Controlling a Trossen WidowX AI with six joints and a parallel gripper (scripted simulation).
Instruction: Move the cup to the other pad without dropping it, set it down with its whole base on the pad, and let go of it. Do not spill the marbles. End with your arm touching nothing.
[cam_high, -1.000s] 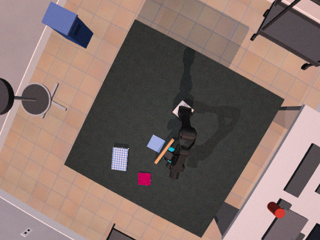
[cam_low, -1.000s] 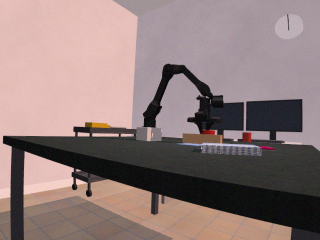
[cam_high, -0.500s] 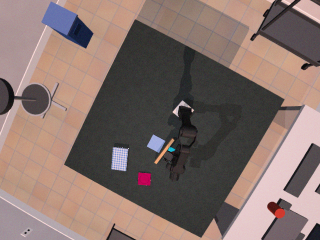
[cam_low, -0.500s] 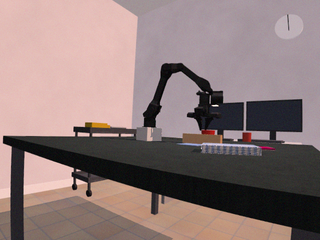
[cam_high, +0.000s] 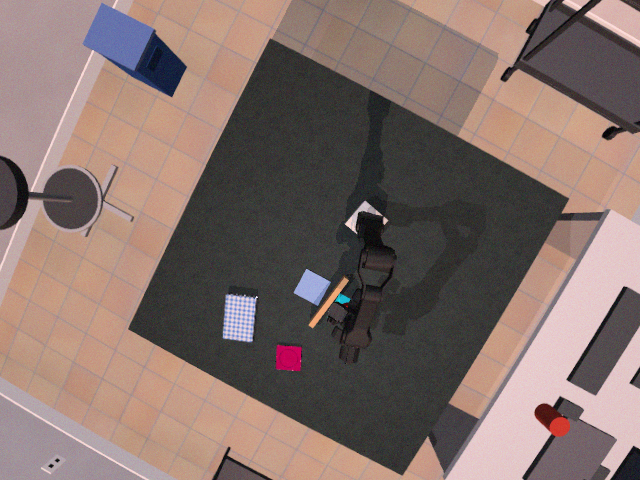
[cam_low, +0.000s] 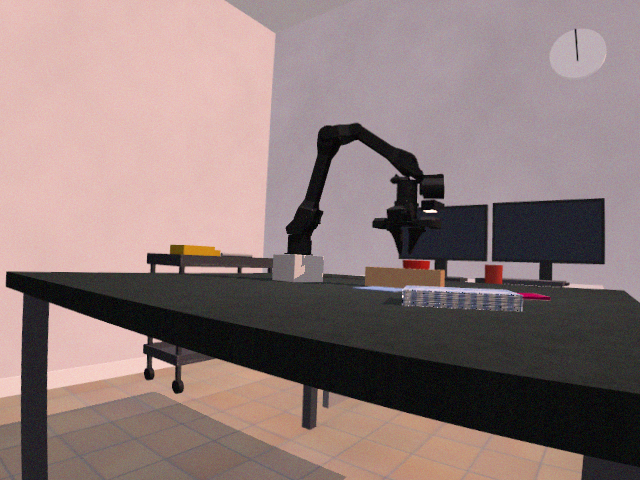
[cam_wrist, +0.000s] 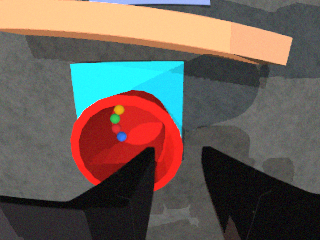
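The red cup (cam_wrist: 127, 140) stands upright on the cyan pad (cam_wrist: 127, 80), with several coloured marbles (cam_wrist: 118, 123) inside it. In the side view only its rim (cam_low: 416, 264) shows behind the wooden bar. My gripper (cam_wrist: 178, 154) hangs a little above the cup's near right rim, partly open and empty; it touches nothing. One finger is over the cup's mouth and the other is outside it. In the side view the gripper (cam_low: 408, 252) points straight down. The magenta pad (cam_high: 288, 358) lies flat to the front left, but at the right in the side view (cam_low: 532, 296).
A long wooden bar (cam_wrist: 143, 27) lies just beyond the cyan pad, also seen from above (cam_high: 328, 302). A light blue pad (cam_high: 311, 287) sits behind it. A checkered block (cam_high: 239, 317) lies to the left. The arm's white base (cam_low: 297, 267) is at the back.
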